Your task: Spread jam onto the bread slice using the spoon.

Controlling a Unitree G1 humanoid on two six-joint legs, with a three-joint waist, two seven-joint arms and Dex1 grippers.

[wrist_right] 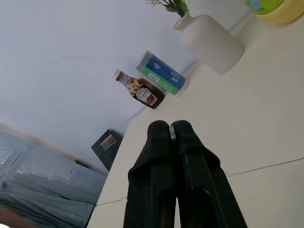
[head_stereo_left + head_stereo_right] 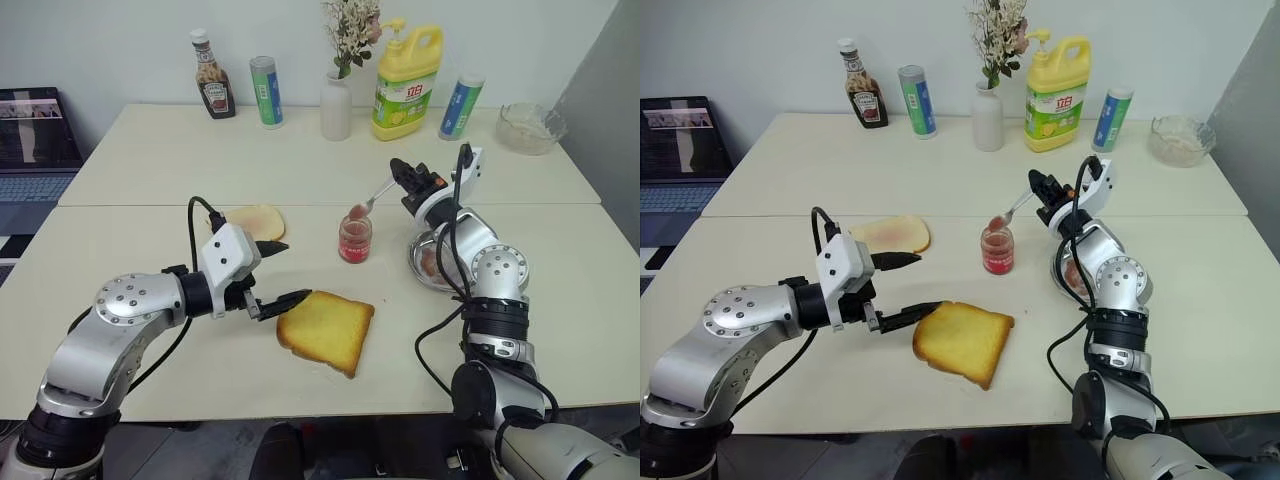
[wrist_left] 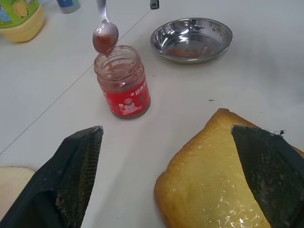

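Table [image 2: 150, 170]: right gripper [image 2: 400, 170] hides spoon [image 2: 372, 200] handle; bowl w/ jam.

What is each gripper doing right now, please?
Left gripper: open, one finger hovering over the edge of the bread slice.
Right gripper: shut on the spoon, jam-loaded above the jar.

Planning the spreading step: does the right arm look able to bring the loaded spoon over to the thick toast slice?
Probably yes: only bare table lies between the spoon, above the jam jar, and the toast.
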